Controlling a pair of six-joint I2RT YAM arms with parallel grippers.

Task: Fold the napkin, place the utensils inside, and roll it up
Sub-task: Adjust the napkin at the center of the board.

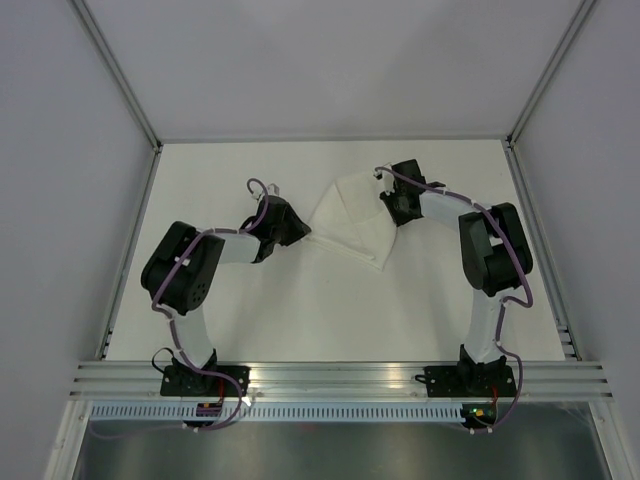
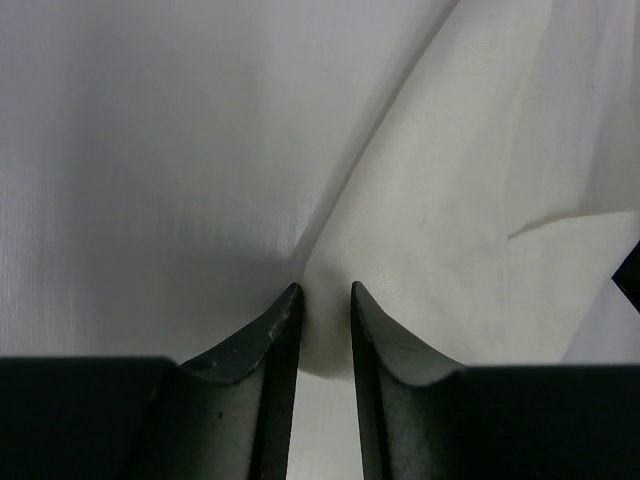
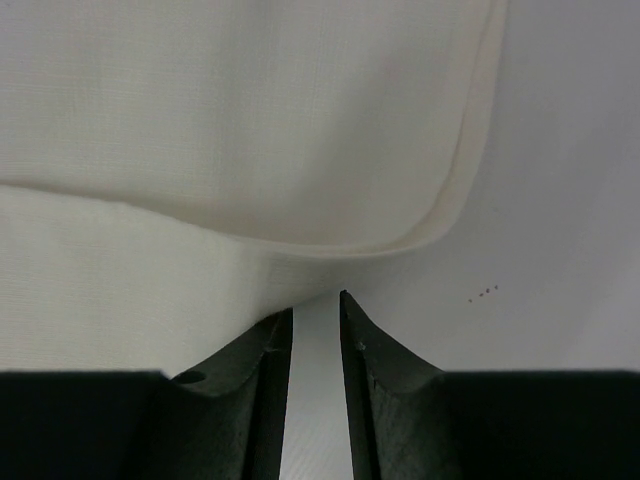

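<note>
The white napkin (image 1: 352,222) lies partly folded on the table's far middle, one layer over another. My left gripper (image 1: 300,232) is at its left corner, and the left wrist view shows the jaws nearly closed, pinching a fold of the napkin (image 2: 420,220) between the fingertips (image 2: 285,310). My right gripper (image 1: 396,212) is at the napkin's right edge. In the right wrist view its jaws stand narrow, with the lower layer's edge (image 3: 150,280) caught just at the fingertips (image 3: 350,310); the hemmed upper layer (image 3: 300,120) lies beyond. No utensils are in view.
The white table (image 1: 330,310) is walled by grey panels on the left, back and right. An aluminium rail (image 1: 340,378) with both arm bases runs along the near edge.
</note>
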